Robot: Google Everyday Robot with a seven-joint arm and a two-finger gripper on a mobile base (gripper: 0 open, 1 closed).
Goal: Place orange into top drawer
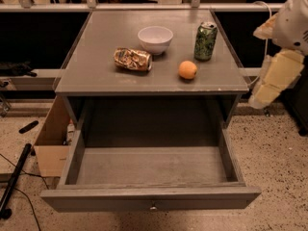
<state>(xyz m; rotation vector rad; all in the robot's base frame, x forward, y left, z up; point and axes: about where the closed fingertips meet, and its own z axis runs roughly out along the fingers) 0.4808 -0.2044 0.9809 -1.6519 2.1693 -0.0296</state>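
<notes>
Ideally the gripper [275,80], off to the right of the countertop [101,47] and not readable as open or closed, should descend squarely over the orange [187,70] sitting near the green can [205,41], then lower it gently into the open top drawer [120,199].

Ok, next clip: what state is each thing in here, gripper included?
Wide grey wooden top drawer: pulled open, nothing inside.
Small round orange: on the grey cabinet top, not held.
White round bowl: upright, looks empty.
Green drinks can: standing upright.
Gold-brown drinks can: lying flat, crumpled.
Cream gripper: right of the cabinet, apart from the orange.
</notes>
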